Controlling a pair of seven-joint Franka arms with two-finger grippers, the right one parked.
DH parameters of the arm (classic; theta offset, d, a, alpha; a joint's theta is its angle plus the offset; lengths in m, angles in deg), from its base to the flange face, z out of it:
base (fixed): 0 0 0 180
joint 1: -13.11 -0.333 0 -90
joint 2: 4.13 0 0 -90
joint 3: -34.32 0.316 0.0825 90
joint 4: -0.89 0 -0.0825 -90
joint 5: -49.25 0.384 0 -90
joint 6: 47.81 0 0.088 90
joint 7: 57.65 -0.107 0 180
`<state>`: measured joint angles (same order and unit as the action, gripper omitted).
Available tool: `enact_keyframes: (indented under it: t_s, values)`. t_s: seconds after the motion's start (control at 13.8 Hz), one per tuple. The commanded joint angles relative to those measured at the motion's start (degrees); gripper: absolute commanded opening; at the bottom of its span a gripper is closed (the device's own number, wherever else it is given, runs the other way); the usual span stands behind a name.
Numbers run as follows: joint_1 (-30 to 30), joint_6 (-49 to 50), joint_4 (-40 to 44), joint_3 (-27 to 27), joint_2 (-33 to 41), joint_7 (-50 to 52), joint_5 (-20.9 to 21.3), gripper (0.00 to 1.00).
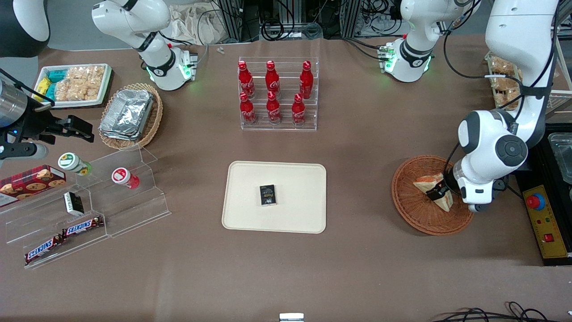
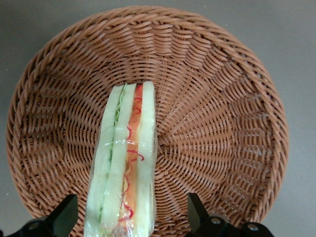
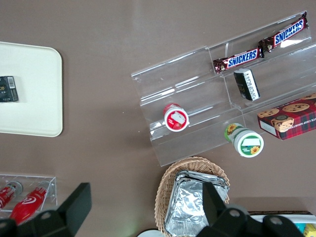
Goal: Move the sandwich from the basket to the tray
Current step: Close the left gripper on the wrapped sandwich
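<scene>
Claw (image 2: pixel 128 217) body, sandwich (image 2: pixel 123 168) end cut off.

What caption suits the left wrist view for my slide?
Open gripper straddling the sandwich lying in the basket, not yet gripped.

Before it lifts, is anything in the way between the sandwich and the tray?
Nothing stands on the table between the basket and tray. A small black box sits mid-tray. The open claw straddles the sandwich.
</scene>
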<state>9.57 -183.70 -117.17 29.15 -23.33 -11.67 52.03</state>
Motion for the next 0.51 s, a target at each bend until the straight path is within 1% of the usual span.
enact_keyframes:
  t_s: [0.0,0.07,0.14,0.22,0.29,0.36,0.43]
  values:
    - [0.1,-1.3,-0.8,0.2,-0.4,1.4,0.8,1.00]
    - [0.1,-1.3,-0.7,0.2,-0.7,1.4,0.9,1.00]
    - [0.1,-1.4,-0.2,0.2,-1.9,1.4,2.2,1.00]
    - [0.1,-1.8,0.2,0.2,-3.5,1.5,4.2,0.93]
    - [0.1,-2.7,0.7,0.1,-4.3,1.7,5.1,0.65]
    - [0.2,-2.8,1.0,0.1,-4.4,2.8,5.1,0.28]
    - [0.2,-2.7,1.5,0.0,-4.4,3.7,5.3,0.00]
